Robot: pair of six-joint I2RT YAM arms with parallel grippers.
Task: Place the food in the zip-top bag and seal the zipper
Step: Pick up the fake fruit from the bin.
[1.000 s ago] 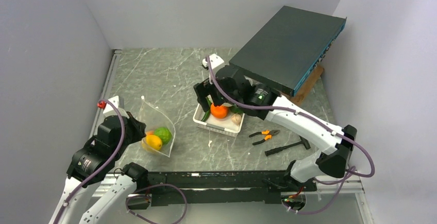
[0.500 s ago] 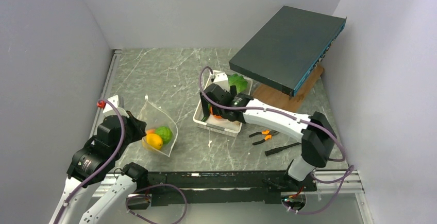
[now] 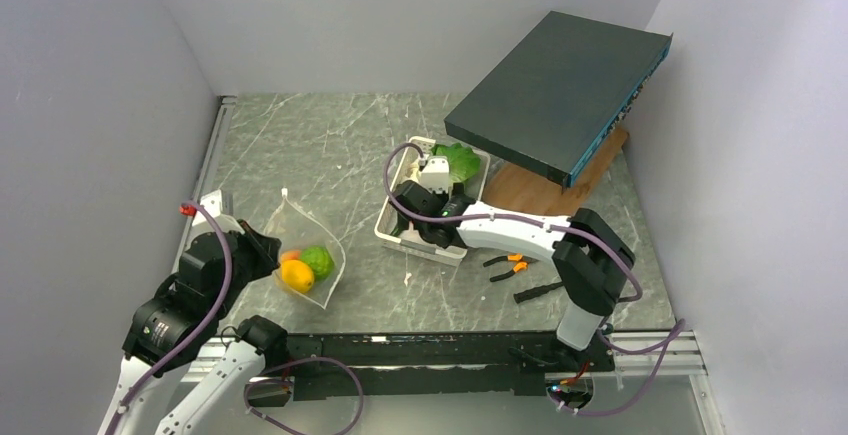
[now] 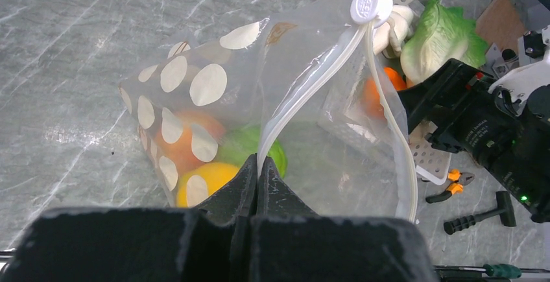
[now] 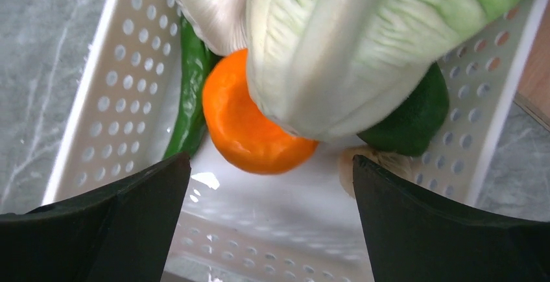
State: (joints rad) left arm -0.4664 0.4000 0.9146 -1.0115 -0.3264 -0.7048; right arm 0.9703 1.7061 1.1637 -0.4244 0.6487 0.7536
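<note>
Between the fingertips of the left gripper (image 4: 257,165): clamping the zipper (image 4: 305,87) of the zip-top bag (image 4: 305,126), pressing both fingers tight partway along one side of the open mouth. Holding the mouth edge running up and away from the fingertips, ending at a white round slider (image 4: 368,3) at the far end. Showing through the clear pouch, just ahead of and below the fingertips: a yellow lemon (image 4: 201,181) nearest, a green lime (image 4: 237,147) just to its right, a peach (image 4: 188,136) beyond the lemon, behind the white dots.

Above the white basket (image 5: 123,68): hovering the right gripper (image 5: 270,165), spreading its fingers wide and grasping nothing. Facing the orange (image 5: 250,126) directly ahead of the gap, touching neither finger. Lying farther ahead and partly over the orange: the lettuce (image 5: 337,42). Lying ahead of the finger at the left of the wrist view, along the basket wall: a long dark green vegetable (image 5: 188,94). Sitting ahead of the opposite finger, tucked under the lettuce: a dark green rounded piece (image 5: 415,113). Sitting at the far end, touching the lettuce: a white mushroom (image 5: 207,3).

Behind the right gripper, beside its forearm on the table (image 3: 300,145): lying near each other, orange-handled pliers (image 3: 512,265) and a hammer (image 3: 560,283). Beyond the basket, past the fingertips: resting tilted on a wooden block (image 3: 520,185), a dark flat box (image 3: 560,95).
</note>
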